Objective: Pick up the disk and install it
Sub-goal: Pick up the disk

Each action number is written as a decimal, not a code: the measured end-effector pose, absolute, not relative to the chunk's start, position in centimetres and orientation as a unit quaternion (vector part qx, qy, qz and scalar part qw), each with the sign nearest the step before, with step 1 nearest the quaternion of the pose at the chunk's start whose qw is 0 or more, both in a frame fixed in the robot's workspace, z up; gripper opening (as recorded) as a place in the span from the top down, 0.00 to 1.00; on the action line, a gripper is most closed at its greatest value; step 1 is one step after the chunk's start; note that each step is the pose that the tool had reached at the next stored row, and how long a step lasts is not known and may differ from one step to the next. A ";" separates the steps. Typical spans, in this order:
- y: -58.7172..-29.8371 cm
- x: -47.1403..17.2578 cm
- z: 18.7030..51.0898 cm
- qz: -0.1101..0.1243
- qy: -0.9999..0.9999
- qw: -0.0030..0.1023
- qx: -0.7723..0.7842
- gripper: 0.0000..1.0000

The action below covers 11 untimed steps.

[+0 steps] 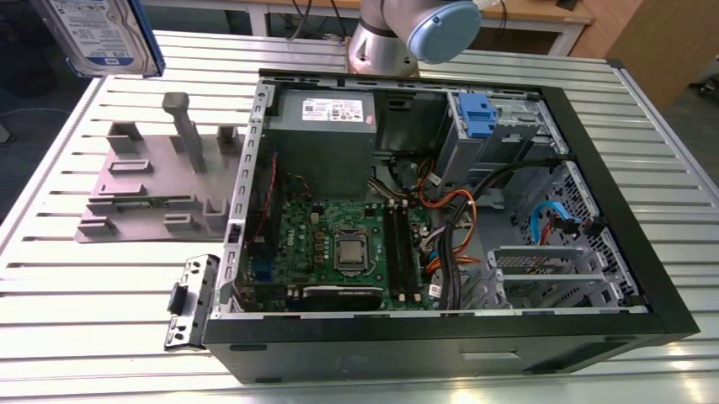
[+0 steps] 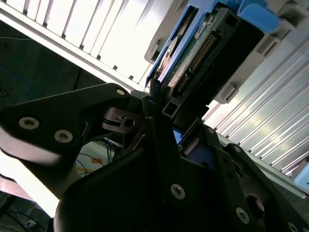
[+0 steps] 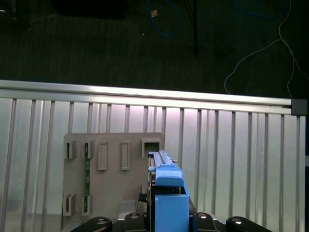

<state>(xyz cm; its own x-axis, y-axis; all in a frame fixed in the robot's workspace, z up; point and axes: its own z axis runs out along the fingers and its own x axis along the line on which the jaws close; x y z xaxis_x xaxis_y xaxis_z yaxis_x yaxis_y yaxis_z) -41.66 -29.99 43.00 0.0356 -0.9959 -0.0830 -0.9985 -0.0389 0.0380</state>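
The disk (image 1: pixel 107 34), silver with a white-and-blue label and a blue bracket, hangs high above the table's far corner at the exterior view's left. In the second wrist view my gripper (image 2: pixel 157 104) is shut on the disk (image 2: pixel 203 53), whose green circuit board and connector edge face the camera. The first wrist view looks along the disk's (image 3: pixel 169 193) blue edge, with the black fingers (image 3: pixel 205 221) on either side. Below it lies the grey stand (image 3: pixel 111 183).
An open computer case (image 1: pixel 674 295) takes up the table's middle, showing a motherboard (image 1: pixel 337 240), cables and a drive bay with a blue bracket (image 1: pixel 477 114). The grey stand (image 1: pixel 157 181) has upright posts. A loose metal bracket (image 1: pixel 191 299) lies by the case. The arm's base (image 1: pixel 393 34) rises behind.
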 end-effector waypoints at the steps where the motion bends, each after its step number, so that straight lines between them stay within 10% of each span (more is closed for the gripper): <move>1: -30.0 -41.7 43.0 0.043 0.693 0.015 -0.719 0.64; 11: -30.0 -41.7 43.3 0.043 0.693 0.015 -0.719 0.64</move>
<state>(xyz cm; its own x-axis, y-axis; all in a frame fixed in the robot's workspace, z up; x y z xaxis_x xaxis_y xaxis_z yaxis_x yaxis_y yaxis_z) -41.66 -29.99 43.28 0.0356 -0.9959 -0.0830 -0.9985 -0.0389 0.0380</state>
